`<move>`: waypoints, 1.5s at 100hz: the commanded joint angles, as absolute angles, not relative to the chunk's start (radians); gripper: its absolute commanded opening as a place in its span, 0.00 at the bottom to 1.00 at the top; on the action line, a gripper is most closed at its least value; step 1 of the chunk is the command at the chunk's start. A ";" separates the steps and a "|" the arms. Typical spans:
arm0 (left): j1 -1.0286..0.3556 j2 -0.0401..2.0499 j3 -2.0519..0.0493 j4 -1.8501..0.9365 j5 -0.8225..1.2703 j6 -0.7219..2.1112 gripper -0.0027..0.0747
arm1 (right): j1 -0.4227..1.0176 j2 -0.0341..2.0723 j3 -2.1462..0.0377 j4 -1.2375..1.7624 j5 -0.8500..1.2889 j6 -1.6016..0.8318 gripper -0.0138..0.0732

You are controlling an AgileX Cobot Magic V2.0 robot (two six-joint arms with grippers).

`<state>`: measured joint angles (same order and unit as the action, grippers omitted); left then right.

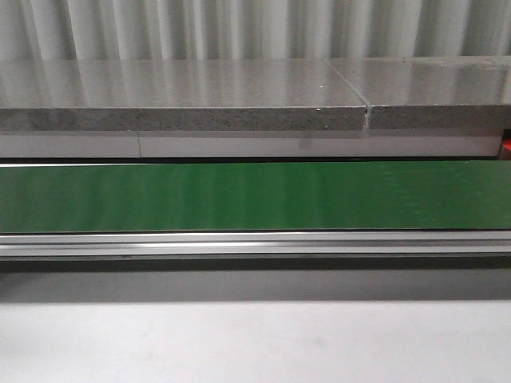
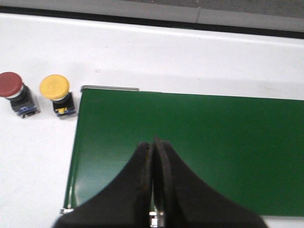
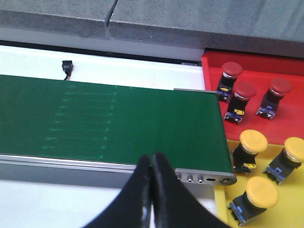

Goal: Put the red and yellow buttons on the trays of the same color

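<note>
I'm working at what looks like a factory-style sorting station or automation lab. A green conveyor belt [image 1: 255, 195] in an aluminium frame [image 1: 255, 243] runs across a white table [image 1: 255, 343], with a speckled grey stone slab [image 1: 176, 96] and corrugated metal wall [image 1: 239, 28] behind. Ahead of my right fingers sit red [image 3: 285, 121] and yellow [image 3: 289, 204] trays of industrial pushbuttons.

A long green conveyor belt [image 1: 255, 195] is stretching across the front view from edge to edge, with a silver metal rail [image 1: 255, 243] running along its near side. Behind it, a speckled grey stone slab [image 1: 184, 100] is lying in front of a pale corrugated wall [image 1: 255, 28]. A white tabletop [image 1: 255, 343] is filling the foreground.
</note>
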<state>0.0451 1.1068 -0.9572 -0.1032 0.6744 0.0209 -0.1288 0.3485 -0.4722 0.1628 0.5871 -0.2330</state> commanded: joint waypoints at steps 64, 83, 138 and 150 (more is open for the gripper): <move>0.296 1.553 -1.318 -0.152 0.870 -0.117 0.68 | -0.129 0.353 -0.501 0.174 0.520 -0.244 0.08; 0.324 1.692 -1.442 -0.169 0.952 -0.191 0.68 | -0.129 0.353 -0.501 0.174 0.518 -0.244 0.08; 0.324 1.943 -1.670 -0.233 1.031 -0.372 0.68 | -0.129 0.353 -0.501 0.176 0.516 -0.244 0.08; 0.324 1.976 -1.696 -0.251 1.032 -0.412 0.68 | -0.129 0.353 -0.501 0.176 0.517 -0.244 0.08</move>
